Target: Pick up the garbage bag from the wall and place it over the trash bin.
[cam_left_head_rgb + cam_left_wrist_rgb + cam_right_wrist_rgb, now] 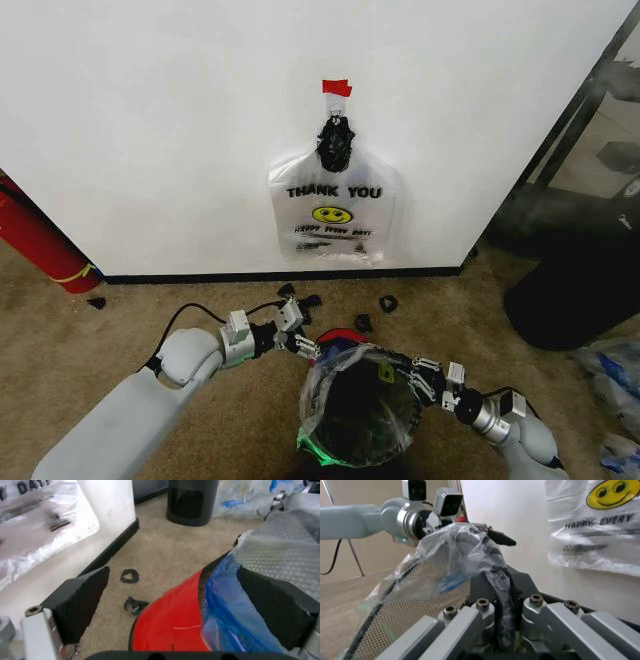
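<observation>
The garbage bag [362,405], thin see-through plastic with blue patches, lies stretched over the mouth of the trash bin [341,336], a black mesh bin with red at its edge, standing on the carpet below the wall [150,120]. My right gripper [416,376] is at the bin's right rim. In the right wrist view the right gripper [502,620] is shut on a twisted strand of the bag [455,555]. My left gripper [303,345] is at the far left rim. Its pads [80,600] stand wide apart, with the red bin [170,620] and blue bag plastic [225,603] between them.
A white THANK YOU bag [335,210] hangs on a wall hook under red tape. Small black scraps [388,303] lie on the carpet by the baseboard. A red fire extinguisher [40,245] leans at left. A large dark bin [570,300] and plastic bags [610,385] stand at right.
</observation>
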